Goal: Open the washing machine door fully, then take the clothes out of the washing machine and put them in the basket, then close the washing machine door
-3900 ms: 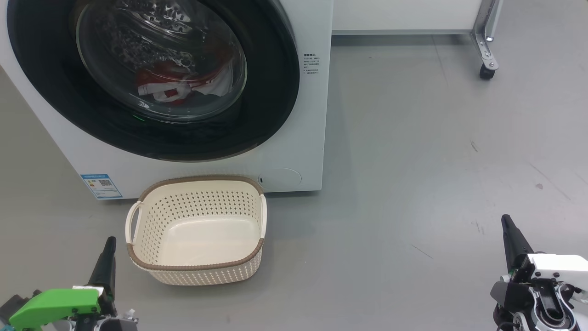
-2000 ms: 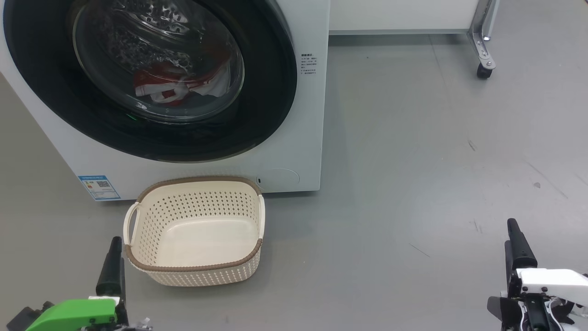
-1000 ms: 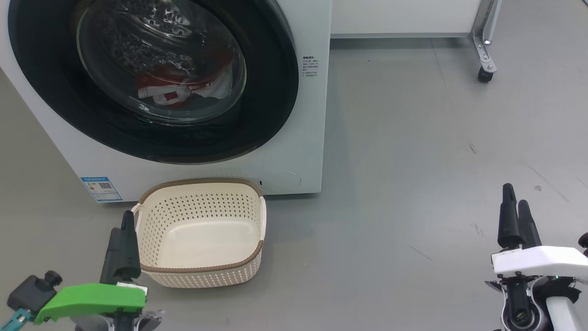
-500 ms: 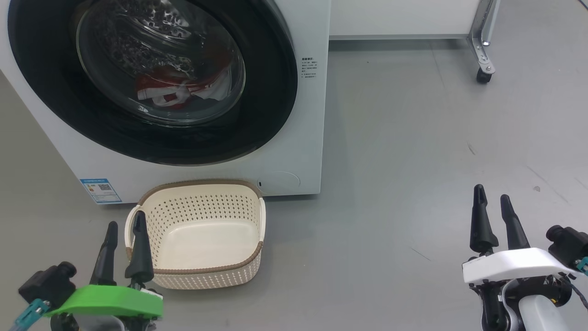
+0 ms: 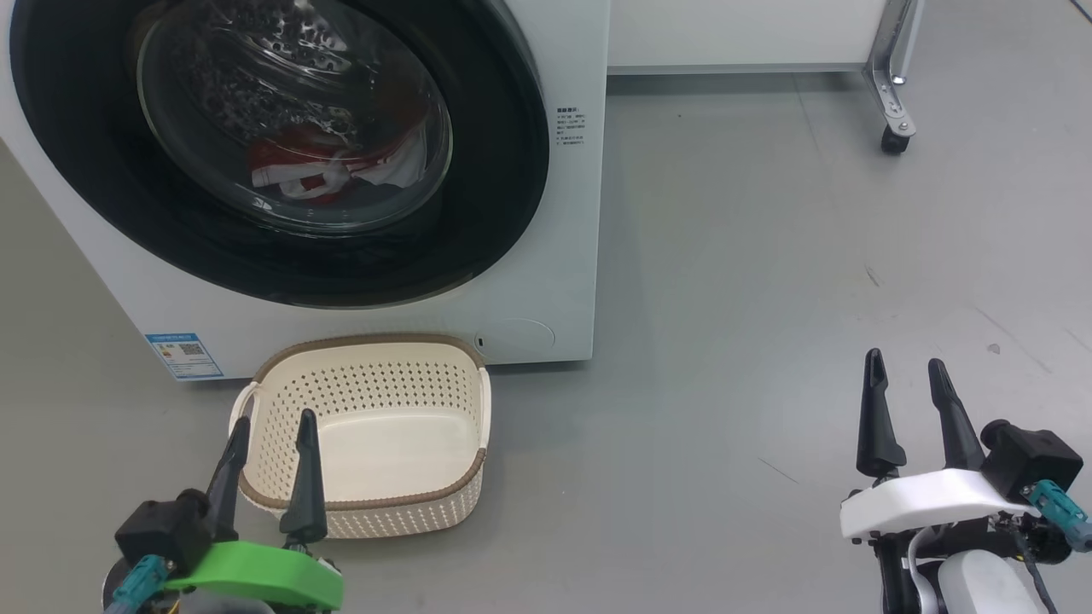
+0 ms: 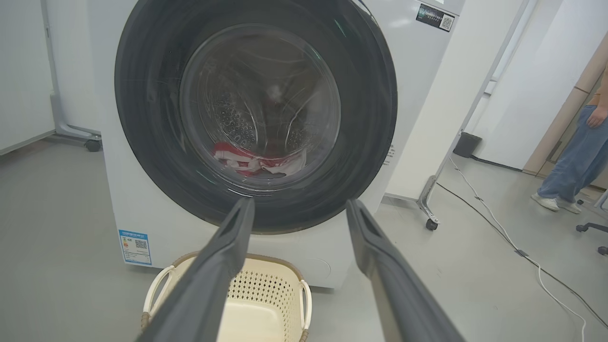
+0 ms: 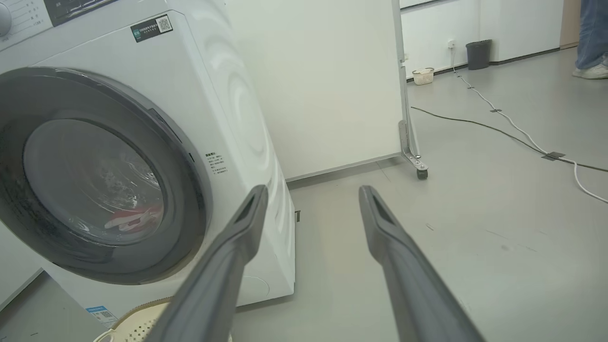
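Note:
The white washing machine [image 5: 546, 281] stands at the upper left with its round black-rimmed door [image 5: 495, 205] shut flat against the front. Through the glass, red and white clothes [image 5: 328, 166] lie in the drum, also seen as clothes [image 6: 256, 161] and clothes [image 7: 135, 219]. The cream basket [image 5: 367, 512] sits empty on the floor just below the door. My left gripper [image 5: 273, 431] is open, its fingers standing over the basket's near left rim. My right gripper [image 5: 906, 375] is open over bare floor, far right of the machine. Both hold nothing.
A white panel on a metal caster leg [image 5: 891, 128] stands behind and to the right of the machine. A cable [image 6: 498, 228] runs across the floor to the right. A person's legs [image 6: 570, 161] stand far off. A small bin [image 7: 477, 53] sits by the far wall.
Both grippers have turned so that their two fingers show spread apart. The left one has shifted right toward the basket, the right one has shifted left. Door and basket stay put.

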Robot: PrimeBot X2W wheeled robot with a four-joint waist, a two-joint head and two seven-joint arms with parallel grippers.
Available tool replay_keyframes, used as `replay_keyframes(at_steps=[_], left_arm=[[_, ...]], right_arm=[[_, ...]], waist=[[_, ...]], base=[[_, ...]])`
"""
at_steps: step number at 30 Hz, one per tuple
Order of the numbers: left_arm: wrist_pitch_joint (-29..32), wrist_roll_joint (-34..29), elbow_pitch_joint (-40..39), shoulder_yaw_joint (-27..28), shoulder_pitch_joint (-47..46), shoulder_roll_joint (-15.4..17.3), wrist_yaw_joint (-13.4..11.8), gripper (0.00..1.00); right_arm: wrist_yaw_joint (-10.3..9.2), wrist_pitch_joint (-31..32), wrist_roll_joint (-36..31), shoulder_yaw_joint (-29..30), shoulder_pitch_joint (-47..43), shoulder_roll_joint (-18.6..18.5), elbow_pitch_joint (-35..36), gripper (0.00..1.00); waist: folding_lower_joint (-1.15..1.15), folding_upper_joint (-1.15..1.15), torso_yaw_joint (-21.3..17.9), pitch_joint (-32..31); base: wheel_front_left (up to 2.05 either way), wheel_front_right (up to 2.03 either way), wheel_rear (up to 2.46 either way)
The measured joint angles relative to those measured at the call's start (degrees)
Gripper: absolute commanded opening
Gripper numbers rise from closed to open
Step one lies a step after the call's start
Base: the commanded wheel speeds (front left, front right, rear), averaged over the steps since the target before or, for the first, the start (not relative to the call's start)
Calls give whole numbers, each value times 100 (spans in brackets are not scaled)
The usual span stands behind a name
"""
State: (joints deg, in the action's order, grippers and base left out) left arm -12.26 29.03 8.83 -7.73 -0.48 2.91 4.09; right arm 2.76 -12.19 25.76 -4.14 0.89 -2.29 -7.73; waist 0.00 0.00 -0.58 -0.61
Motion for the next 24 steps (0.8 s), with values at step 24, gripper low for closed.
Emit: replay_keyframes(at_steps=[24], left_arm=[[-202, -722, 869, -271, 21, -22, -299, 100]], right_arm=[[-346, -166, -849, -292, 5, -9, -584, 100]], waist=[[0, 0, -67, 36]], base=[[0, 0, 0]])
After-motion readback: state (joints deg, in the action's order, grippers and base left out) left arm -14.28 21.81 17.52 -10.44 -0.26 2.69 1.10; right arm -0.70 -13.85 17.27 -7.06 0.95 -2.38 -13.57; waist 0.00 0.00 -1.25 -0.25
